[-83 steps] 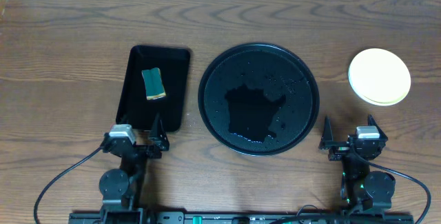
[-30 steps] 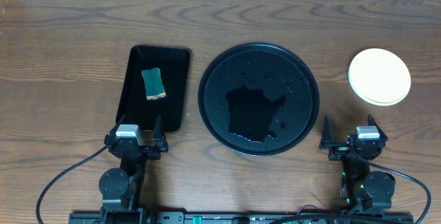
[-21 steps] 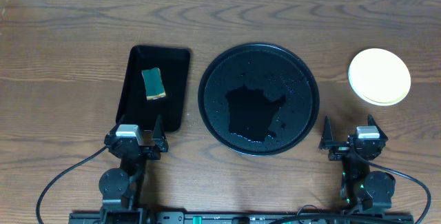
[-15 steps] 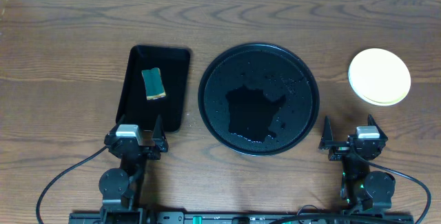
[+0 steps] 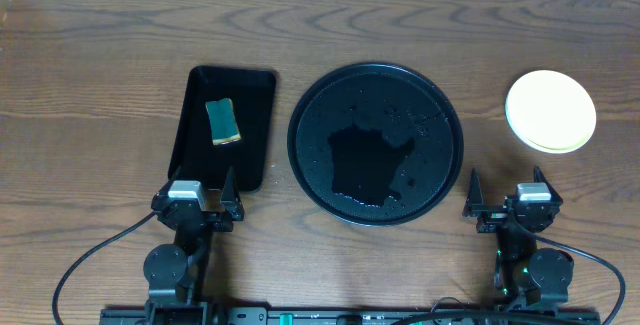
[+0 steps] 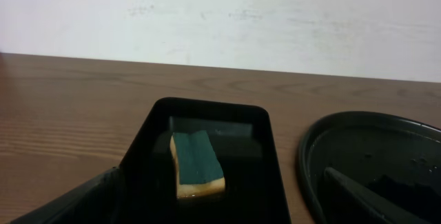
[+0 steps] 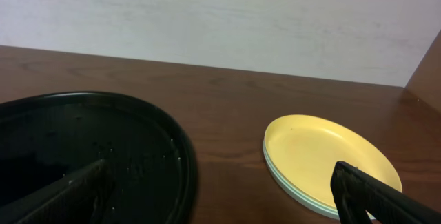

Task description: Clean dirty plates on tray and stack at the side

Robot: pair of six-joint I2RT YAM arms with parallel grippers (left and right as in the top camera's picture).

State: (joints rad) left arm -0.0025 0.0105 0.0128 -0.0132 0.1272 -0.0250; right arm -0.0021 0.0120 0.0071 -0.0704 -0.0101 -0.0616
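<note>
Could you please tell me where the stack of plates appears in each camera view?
Overhead: stack of plates far right, beside the round black tray.
Left wrist: not in view.
Right wrist: lower right, right of the tray.
Shared landmark: the tray, in all three.

We see soft, even light from above, and the tray (image 5: 330,95) carries a pale sheen around a dark reflection at its centre. Shadows beside it are faint. In both wrist views, whatever lies nearer than the tray is blurred.

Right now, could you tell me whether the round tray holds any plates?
Empty: the round tray is bare but wet; the plates sit stacked beside it, yellow uppermost.
</note>
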